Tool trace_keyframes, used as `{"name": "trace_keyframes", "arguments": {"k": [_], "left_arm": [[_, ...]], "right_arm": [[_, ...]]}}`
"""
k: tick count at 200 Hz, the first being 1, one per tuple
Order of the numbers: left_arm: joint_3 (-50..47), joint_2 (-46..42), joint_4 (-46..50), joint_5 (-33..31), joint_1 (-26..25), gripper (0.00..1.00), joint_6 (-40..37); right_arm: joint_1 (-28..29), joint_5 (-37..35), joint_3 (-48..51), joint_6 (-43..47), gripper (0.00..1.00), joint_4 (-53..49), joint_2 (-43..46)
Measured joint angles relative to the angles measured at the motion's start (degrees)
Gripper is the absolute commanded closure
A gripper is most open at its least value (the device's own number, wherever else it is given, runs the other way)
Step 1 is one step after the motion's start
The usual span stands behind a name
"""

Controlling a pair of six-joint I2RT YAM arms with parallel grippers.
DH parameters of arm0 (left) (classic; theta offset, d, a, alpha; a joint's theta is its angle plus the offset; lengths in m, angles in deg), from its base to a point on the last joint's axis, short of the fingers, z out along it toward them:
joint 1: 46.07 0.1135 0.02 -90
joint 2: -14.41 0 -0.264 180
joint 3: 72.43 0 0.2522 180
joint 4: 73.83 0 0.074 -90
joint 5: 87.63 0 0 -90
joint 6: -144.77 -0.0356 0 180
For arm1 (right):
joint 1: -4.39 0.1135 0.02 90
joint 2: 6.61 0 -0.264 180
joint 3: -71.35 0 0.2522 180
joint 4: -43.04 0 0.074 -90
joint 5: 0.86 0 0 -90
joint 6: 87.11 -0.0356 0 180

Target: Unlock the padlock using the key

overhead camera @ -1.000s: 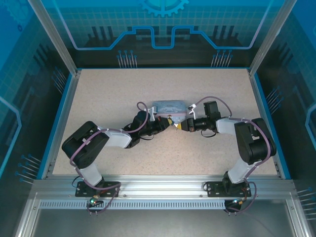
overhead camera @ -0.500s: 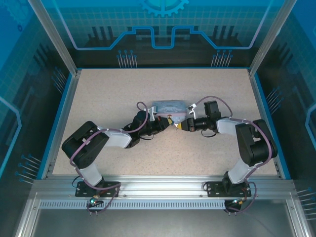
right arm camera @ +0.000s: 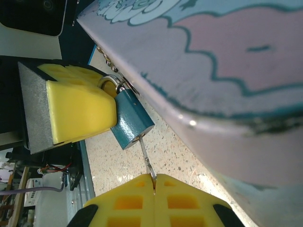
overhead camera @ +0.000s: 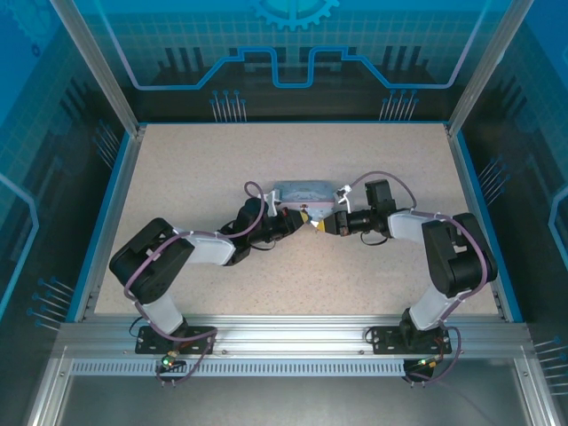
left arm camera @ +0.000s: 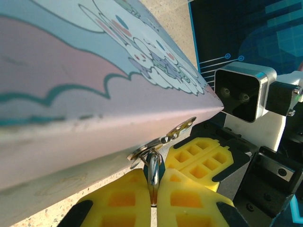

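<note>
key in the lock, turn to come

the right gripper (right arm camera: 154, 182) is pinched tight on the key (right arm camera: 146, 158), whose tip sits in the bottom of the padlock (right arm camera: 132, 124). the padlock hangs from the hasp (left arm camera: 179, 129) of the tin (right arm camera: 227, 71). the left gripper (left arm camera: 152, 201) clamps the padlock's shackle to steady it. insertion looks done; the next move likely calls for a wrist roll to twist the key.

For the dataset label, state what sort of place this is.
Probably a lab robot test cell, not a home or shop. It has a speckled table inside an aluminium frame, blue printed panels around it, and a left arm and right arm bolted at the near edge.
</note>
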Motion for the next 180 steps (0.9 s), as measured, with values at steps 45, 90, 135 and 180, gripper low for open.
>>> {"name": "trace_keyframes", "arguments": {"k": [45, 90, 135, 180], "left_arm": [[-0.63, -0.55, -0.17, 0.0, 0.33, 1.0, 0.11], [-0.63, -0.85, -0.79, 0.0, 0.7, 1.0, 0.11], [-0.66, -0.85, -1.81, 0.0, 0.96, 1.0, 0.15], [-0.66, -0.85, -3.13, 0.02, 0.98, 1.0, 0.17]], "right_arm": [[0.09, 0.85, -0.26, -1.73, 1.0, 2.4, -1.31], [-0.28, 2.49, 0.22, -4.59, 1.0, 7.04, -1.79], [-0.59, 4.46, 0.76, -7.63, 1.0, 11.41, -2.73], [-1.18, 6.75, 1.31, -10.58, 1.0, 14.91, -3.23]]}}
